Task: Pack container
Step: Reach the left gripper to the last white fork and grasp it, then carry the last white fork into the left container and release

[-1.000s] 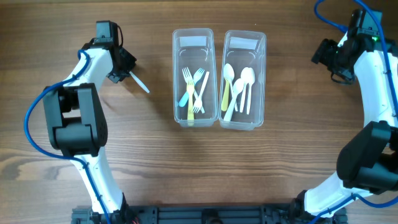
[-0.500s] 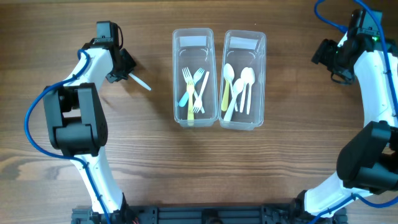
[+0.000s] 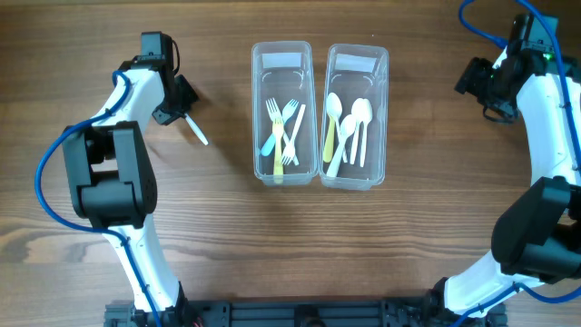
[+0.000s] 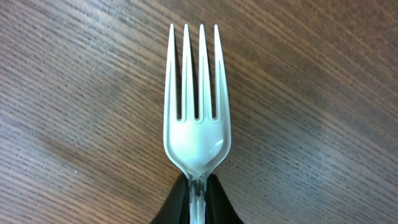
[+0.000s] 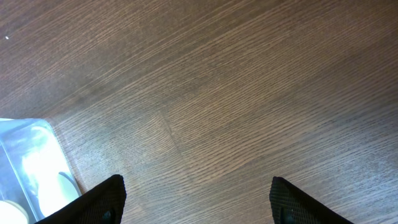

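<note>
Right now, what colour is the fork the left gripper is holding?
White. The fork shows best in the left wrist view.

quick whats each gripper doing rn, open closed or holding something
Left gripper: closed on the handle of a white plastic fork.
Right gripper: open, holding nothing.

Two clear rectangular plastic containers (image 3: 256, 109) block the brown wooden table's (image 3: 290, 254) centre; bare wood runs open to its near edge.
</note>
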`<state>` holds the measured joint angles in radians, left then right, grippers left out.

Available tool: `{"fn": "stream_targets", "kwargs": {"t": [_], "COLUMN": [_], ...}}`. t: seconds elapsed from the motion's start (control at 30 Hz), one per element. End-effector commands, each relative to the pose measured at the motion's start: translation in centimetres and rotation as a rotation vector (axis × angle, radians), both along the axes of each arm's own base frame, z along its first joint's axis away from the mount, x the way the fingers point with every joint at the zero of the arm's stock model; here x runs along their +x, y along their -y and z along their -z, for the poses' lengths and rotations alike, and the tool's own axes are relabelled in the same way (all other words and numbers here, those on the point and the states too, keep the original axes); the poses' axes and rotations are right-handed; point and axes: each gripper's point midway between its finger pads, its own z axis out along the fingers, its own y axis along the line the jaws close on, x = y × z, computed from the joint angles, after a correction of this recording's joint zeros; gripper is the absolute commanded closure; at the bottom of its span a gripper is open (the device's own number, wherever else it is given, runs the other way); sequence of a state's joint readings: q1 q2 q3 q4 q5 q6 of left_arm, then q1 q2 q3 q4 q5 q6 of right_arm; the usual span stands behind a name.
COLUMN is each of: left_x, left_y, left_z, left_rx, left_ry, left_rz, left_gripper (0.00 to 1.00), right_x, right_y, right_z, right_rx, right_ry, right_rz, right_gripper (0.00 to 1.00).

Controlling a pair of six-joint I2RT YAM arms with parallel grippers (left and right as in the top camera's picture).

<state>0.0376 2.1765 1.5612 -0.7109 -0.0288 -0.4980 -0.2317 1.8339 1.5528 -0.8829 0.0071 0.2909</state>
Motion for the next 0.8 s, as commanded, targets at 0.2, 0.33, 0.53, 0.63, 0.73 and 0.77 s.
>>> {"fn": "stream_targets", "kwargs": {"t": [0.2, 0.33, 0.53, 0.63, 0.73, 0.77], "left_x": [0.4, -0.4, -3.3, -5.6, -7.4, -8.0], "left_y": [2.0, 3.5, 9.3, 14.4, 19.4, 20.7], "left_z": [-8.0, -12.0, -15.7, -17.2, -17.1, -17.1], "left_rx": [-0.004, 0.024, 0.016, 0.013, 0.021, 0.030], "left_ry": [0.120, 0.175, 0.197, 0.208, 0.209, 0.214], "left_rz": [0.155, 0.245, 0.454, 0.607, 0.783, 0.832], "left_gripper": [0.96, 0.96, 0.96, 0.96, 0.96, 0.96], "right_x": [0.0, 0.0, 0.1, 0.1, 0.1, 0.0], "right_y": [-0.3, -0.3, -0.3, -0.3, -0.3, -0.3], "right_z": [1.0, 1.0, 1.0, 1.0, 1.0, 1.0], "right_rx": [0.016, 0.015, 0.015, 0.015, 0.015, 0.015], "right_ry": [-0.018, -0.016, -0.016, -0.016, -0.016, -0.017], "right_rz": [0.000, 0.000, 0.000, 0.000, 0.000, 0.000], "right_gripper": [0.25, 0.25, 0.25, 0.25, 0.25, 0.25]}}
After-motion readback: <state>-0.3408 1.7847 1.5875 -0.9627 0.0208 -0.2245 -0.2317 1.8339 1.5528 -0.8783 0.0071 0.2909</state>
